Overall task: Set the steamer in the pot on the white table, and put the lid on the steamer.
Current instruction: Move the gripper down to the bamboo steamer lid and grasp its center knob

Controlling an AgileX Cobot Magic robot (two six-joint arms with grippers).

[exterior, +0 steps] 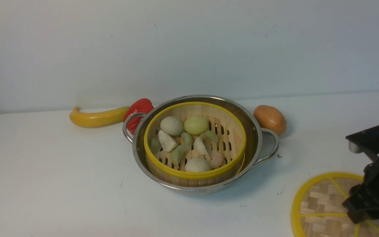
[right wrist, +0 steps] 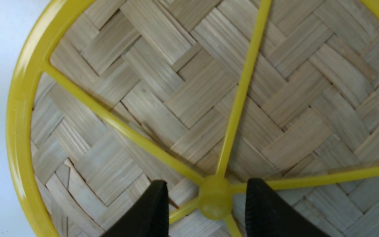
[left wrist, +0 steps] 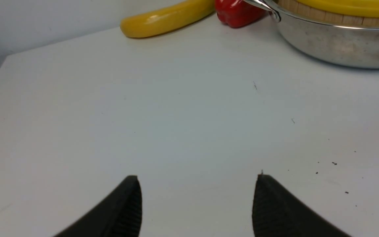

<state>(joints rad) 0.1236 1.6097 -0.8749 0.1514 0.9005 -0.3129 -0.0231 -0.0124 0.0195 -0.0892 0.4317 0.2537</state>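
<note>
The round yellow-rimmed bamboo-slat steamer [exterior: 194,174] sits inside the shiny steel pot [exterior: 256,131] on the white table [exterior: 61,171]. My right tool [right wrist: 207,182] straddles the yellow knob [right wrist: 214,197] of the flat woven lid [exterior: 321,204], jaws apart, not touching it; my left tool [left wrist: 197,179] gapes wide, empty.

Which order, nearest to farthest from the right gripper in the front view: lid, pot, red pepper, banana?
1. lid, directly under the right gripper, near right of the table.
2. pot, mid-table, to the gripper's left.
3. red pepper, behind the pot's left handle.
4. banana, back left, beyond the pepper.
</note>
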